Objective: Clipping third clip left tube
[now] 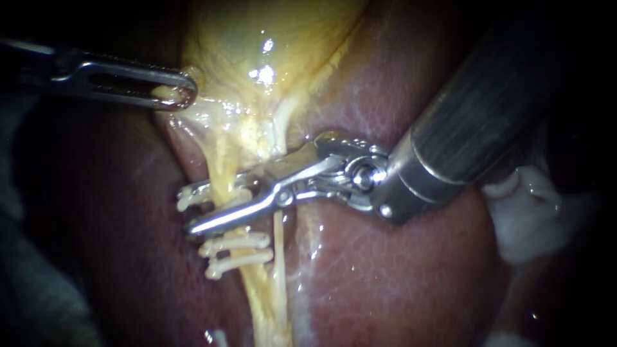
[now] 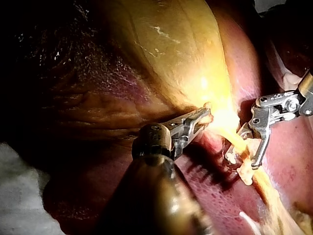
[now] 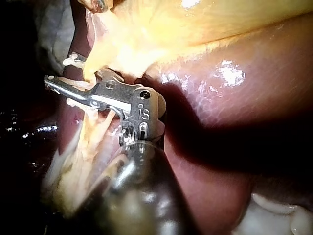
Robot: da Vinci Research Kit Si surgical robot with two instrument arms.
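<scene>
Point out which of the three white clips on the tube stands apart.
The topmost clip, nearest the gallbladder: it lies alone above the lower jaw of the right instrument; the middle clip and bottom clip sit together below it.

The right instrument (image 1: 193,211) lies across the left tube (image 1: 222,172), its jaws spread with the tube between them, so that spot is full. Just nearer, two clips (image 1: 238,241) sit on the tube. The thin right tube (image 1: 277,247) runs close beside on the right. Far left, the left instrument (image 1: 180,94) bites the gallbladder (image 1: 257,38) edge. Bare liver (image 1: 398,276) lies free on the near right, as far as the gauze (image 1: 527,218).
</scene>
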